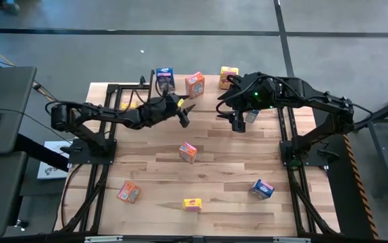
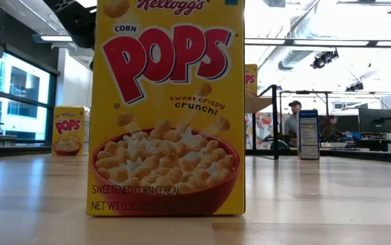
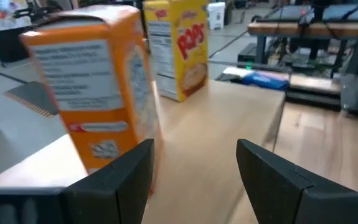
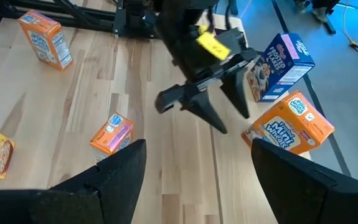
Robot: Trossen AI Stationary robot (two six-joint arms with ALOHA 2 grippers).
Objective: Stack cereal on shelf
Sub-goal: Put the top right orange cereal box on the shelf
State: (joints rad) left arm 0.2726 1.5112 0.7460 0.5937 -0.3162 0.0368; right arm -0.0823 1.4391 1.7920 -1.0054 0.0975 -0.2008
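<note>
Roughly a third done. Three of the small printed cardboard cereal boxes stand upright on the low light-wood plank shelf point(image 3: 228, 118) at the far edge of the table: one blue point(image 1: 164, 77), one orange point(image 1: 194, 84), one yellow point(image 1: 229, 75).

Still loose on the tabletop:
- orange point(image 1: 187, 152), mid-table
- orange point(image 1: 129, 192), near left
- yellow point(image 1: 192, 204), near centre
- blue point(image 1: 262, 189), near right

Two unclear: a blue box point(image 1: 251, 116) just beside the right gripper and a yellow one point(image 1: 127, 104) half hidden behind the left arm. Can't tell if either sits on the shelf.

Count is nine boxes: 3 blue, 3 orange, 3 yellow. One shelf.

Left gripper point(image 1: 183, 111) hangs near the shelved orange box, fingers spread, holding nothing. Right gripper point(image 1: 237, 121) is to the right of it, also spread wide and empty.

So at least four placements left, maybe six.
</note>
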